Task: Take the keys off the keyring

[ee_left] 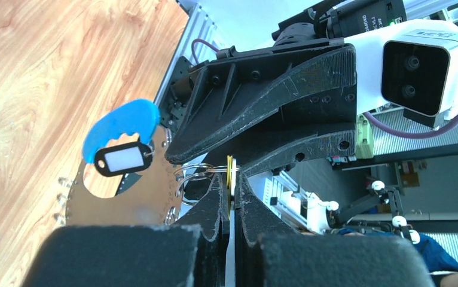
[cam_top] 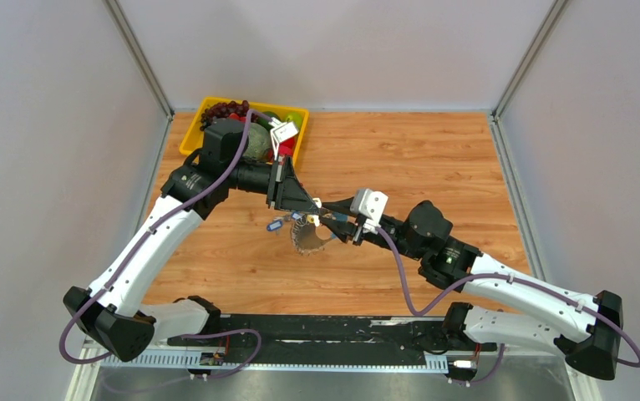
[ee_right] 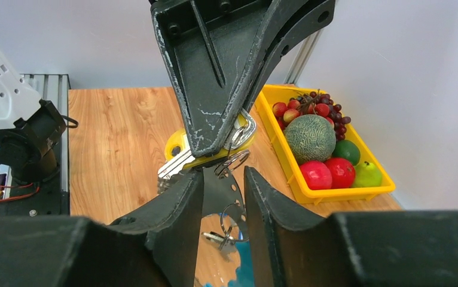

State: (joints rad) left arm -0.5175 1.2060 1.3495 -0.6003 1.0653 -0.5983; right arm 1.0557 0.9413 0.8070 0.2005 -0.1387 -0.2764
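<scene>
The keyring (cam_top: 307, 236) hangs above the table between both grippers. It is a flat grey metal arc (ee_left: 128, 206) punched with holes, with a blue grip (ee_left: 122, 127) and a black tag (ee_left: 125, 159). My left gripper (ee_left: 231, 179) is shut on a yellow-headed key (ee_right: 182, 152) that joins wire split rings (ee_left: 189, 177) on the arc. My right gripper (ee_right: 223, 179) faces it with its jaws apart, and the arc's band (ee_right: 222, 194) lies between its fingers (ee_right: 182, 206). Lower down, a small key (ee_right: 229, 237) dangles from another ring.
A yellow tray (cam_top: 190, 134) of fruit stands at the back left of the wooden table, just behind the left arm. It holds a melon (ee_right: 310, 137), grapes, red fruit and a pear. Grey walls enclose the table on three sides.
</scene>
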